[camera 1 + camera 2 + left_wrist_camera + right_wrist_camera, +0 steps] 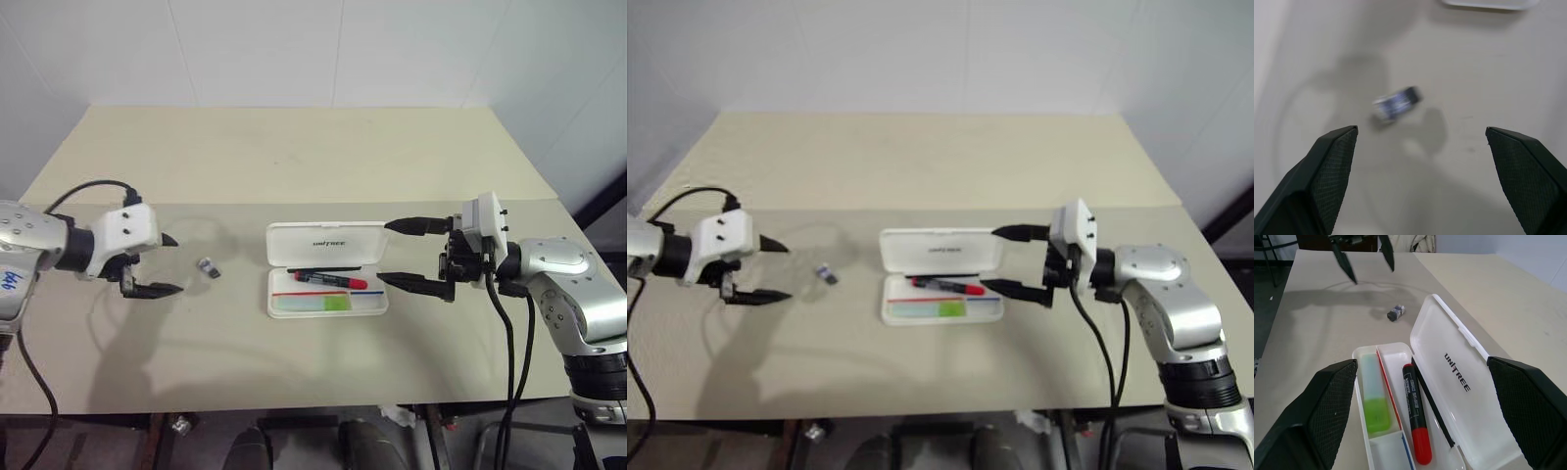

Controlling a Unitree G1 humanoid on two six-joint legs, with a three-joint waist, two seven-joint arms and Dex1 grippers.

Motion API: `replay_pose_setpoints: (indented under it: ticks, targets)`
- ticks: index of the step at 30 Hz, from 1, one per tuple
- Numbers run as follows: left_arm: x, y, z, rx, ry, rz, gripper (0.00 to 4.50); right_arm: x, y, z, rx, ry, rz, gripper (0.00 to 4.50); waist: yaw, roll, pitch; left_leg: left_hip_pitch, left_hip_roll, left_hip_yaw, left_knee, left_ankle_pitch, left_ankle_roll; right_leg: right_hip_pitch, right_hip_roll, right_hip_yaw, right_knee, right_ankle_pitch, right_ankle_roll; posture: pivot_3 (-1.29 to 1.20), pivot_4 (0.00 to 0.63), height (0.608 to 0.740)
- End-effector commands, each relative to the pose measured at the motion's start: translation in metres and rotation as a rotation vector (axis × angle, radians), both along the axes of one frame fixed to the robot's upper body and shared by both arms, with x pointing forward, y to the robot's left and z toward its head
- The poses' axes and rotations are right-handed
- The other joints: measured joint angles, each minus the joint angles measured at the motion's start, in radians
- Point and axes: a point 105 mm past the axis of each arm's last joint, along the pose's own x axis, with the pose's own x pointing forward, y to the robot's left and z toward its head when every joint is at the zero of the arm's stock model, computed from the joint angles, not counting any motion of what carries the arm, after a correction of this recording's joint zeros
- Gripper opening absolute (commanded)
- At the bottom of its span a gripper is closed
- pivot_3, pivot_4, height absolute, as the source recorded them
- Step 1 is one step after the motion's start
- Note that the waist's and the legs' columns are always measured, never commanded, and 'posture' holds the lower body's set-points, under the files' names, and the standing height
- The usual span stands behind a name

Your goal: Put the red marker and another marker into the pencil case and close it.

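The white pencil case (294,245) lies open at the table's middle, lid flat toward the far side. In its tray, the red marker (331,280) lies along the hinge side, with a thin black stick beside it. Another marker (1374,396), pale with a green end, fills the near compartment. My right gripper (384,252) is open, level, at the case's right end, one finger by the lid and one by the tray. Well to the left of the case, my left gripper (178,264) hangs open and empty.
A small grey-and-black object (209,267) lies on the table between the left gripper and the case. The beige table (294,157) stretches far behind the case. A white wall stands behind the table, and its front edge is near me.
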Motion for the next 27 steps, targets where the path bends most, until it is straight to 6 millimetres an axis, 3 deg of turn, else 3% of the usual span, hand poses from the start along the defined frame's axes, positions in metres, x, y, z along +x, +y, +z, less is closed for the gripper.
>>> replay_pose_setpoints:
  ticks: [1, 6, 11, 19, 27]
  targets:
    - [0.004, 0.008, 0.011, 0.072, -0.023, -0.094, 4.46, -0.003, -0.001, 0.009, -0.008, -0.038, 0.010, 4.50, 0.001, 0.000, 0.000, 0.000, 0.000, 0.000, 0.000, 0.000, 0.000, 0.000, 0.000, 0.000, 0.000, 0.000, 0.000, 0.00, 0.150, 0.740]
    - [0.016, 0.010, 0.009, 0.174, 0.011, -0.241, 4.46, -0.002, 0.001, 0.010, -0.008, -0.041, 0.011, 4.50, 0.001, 0.000, 0.000, 0.001, 0.001, 0.001, 0.001, 0.000, 0.000, 0.000, 0.001, 0.000, 0.001, 0.000, 0.000, 0.00, 0.150, 0.740]
    - [0.033, -0.005, 0.012, 0.220, -0.008, -0.361, 4.46, -0.005, 0.002, 0.010, -0.004, -0.041, 0.006, 4.50, 0.002, 0.000, 0.000, 0.000, 0.001, 0.000, 0.003, 0.000, 0.000, 0.000, 0.001, 0.000, 0.001, 0.000, 0.001, 0.00, 0.150, 0.740]
    - [0.057, -0.018, 0.013, 0.325, -0.019, -0.426, 4.46, -0.007, 0.000, 0.011, 0.007, -0.041, -0.036, 4.50, 0.002, 0.000, 0.000, -0.001, 0.001, 0.000, 0.003, 0.000, 0.000, 0.000, 0.001, 0.000, 0.002, 0.001, 0.001, 0.00, 0.150, 0.740]
    - [0.060, -0.016, 0.010, 0.456, 0.097, -0.450, 4.46, -0.008, -0.004, 0.015, 0.008, -0.042, -0.060, 4.50, -0.001, 0.000, 0.000, -0.001, 0.001, 0.000, 0.003, 0.000, 0.000, 0.000, 0.002, 0.001, 0.002, 0.001, 0.002, 0.00, 0.150, 0.740]
